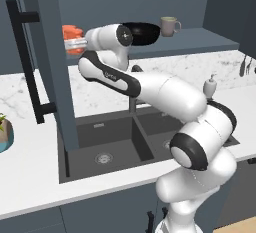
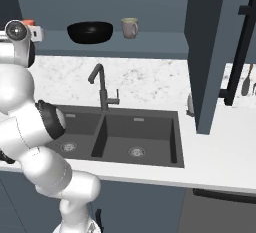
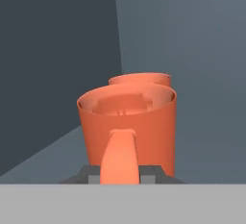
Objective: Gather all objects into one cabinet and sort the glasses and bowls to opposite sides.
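My gripper point(image 1: 75, 43) reaches into the left end of the open cabinet's shelf point(image 1: 210, 39). It is shut on an orange cup point(image 3: 127, 122), whose handle runs down between the dark fingertips point(image 3: 153, 172). Right behind the cup stands a second orange vessel point(image 3: 144, 80), close to the cabinet's left wall. In the left base view the orange pieces point(image 1: 71, 33) show beside the hand. A wide black bowl point(image 1: 145, 33) point(image 2: 90, 32) sits mid-shelf, with the grey-beige mug point(image 1: 169, 25) point(image 2: 130, 27) to its right. Whether the cup rests on the shelf floor is hidden.
The cabinet's tall door point(image 1: 47, 62) with its long black handle point(image 1: 25, 62) stands open left of the arm; another door point(image 2: 215, 52) hangs open on the right. Below lie the double sink point(image 2: 125, 137), faucet point(image 2: 101, 87), soap dispenser point(image 1: 210, 85) and potted plant point(image 1: 4, 132).
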{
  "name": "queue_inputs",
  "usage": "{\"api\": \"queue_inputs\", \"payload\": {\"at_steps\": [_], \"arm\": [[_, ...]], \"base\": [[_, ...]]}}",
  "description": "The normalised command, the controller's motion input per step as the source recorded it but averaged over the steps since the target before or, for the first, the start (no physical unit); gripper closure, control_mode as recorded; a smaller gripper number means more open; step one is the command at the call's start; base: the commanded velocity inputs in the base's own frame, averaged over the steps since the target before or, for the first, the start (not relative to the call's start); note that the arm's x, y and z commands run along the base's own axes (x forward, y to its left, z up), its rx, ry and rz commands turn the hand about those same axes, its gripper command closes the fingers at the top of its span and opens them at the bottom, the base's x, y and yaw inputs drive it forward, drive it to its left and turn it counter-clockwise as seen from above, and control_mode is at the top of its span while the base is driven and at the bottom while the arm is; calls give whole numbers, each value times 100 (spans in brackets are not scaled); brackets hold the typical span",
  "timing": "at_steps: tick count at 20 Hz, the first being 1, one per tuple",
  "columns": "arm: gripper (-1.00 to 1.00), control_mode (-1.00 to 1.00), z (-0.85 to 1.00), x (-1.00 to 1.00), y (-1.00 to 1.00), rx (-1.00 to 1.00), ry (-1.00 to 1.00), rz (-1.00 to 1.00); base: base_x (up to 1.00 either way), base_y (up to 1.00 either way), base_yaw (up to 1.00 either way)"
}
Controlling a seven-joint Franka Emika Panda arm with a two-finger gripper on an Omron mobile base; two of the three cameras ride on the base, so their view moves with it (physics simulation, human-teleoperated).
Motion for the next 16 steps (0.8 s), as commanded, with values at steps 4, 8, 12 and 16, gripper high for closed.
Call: {"api": "queue_inputs", "payload": {"at_steps": [4, 8, 12, 16], "arm": [[100, -100, -15, 30, 9, 0, 0, 0], [100, -100, -16, 36, 18, 0, 0, 0], [100, -100, -14, 37, 19, 0, 0, 0], [100, -100, -9, 39, 24, 0, 0, 0]], "base": [[0, 0, 0], [0, 0, 0], [0, 0, 0], [0, 0, 0]]}}
